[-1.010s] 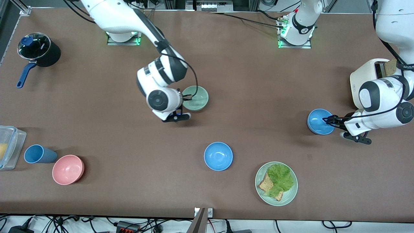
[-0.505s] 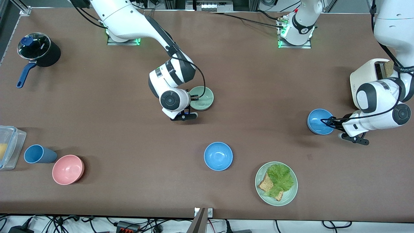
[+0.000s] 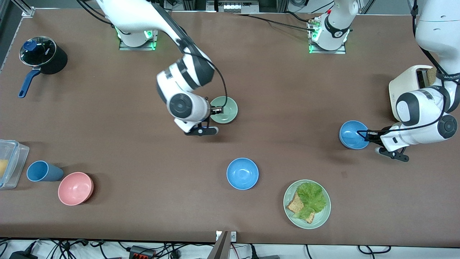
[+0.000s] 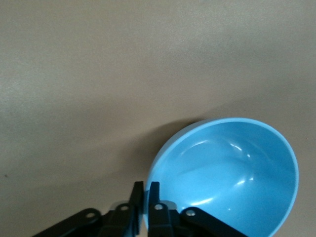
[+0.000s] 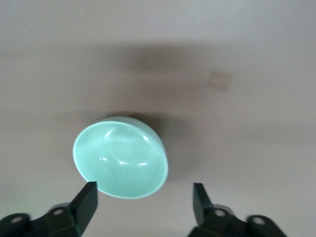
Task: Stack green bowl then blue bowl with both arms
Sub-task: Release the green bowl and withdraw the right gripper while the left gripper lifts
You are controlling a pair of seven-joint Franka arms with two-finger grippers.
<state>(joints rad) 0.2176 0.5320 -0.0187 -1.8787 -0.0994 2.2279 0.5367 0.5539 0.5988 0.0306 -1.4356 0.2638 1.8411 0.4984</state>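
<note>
The green bowl [image 3: 224, 109] sits upright on the table near the middle; it also shows in the right wrist view [image 5: 121, 157]. My right gripper [image 3: 215, 108] [image 5: 143, 200] is open and empty, up over the bowl's edge, and does not touch it. My left gripper [image 3: 361, 135] [image 4: 146, 195] is shut on the rim of a blue bowl [image 3: 352, 135] [image 4: 227, 173], which rests on the table, just in front of the toaster. A second blue bowl [image 3: 242, 173] sits alone, nearer to the front camera than the green bowl.
A pale-green plate [image 3: 323, 212] with lettuce and toast is beside the second blue bowl. A white toaster [image 3: 406, 84] stands by the left arm. A black pot [image 3: 43, 55], blue cup [image 3: 42, 171], pink bowl [image 3: 76, 188] and clear container [image 3: 9, 162] are at the right arm's end.
The green bowl slid a little toward the left arm's end, then the right gripper rose off it. The left gripper closed on the rim of the blue bowl.
</note>
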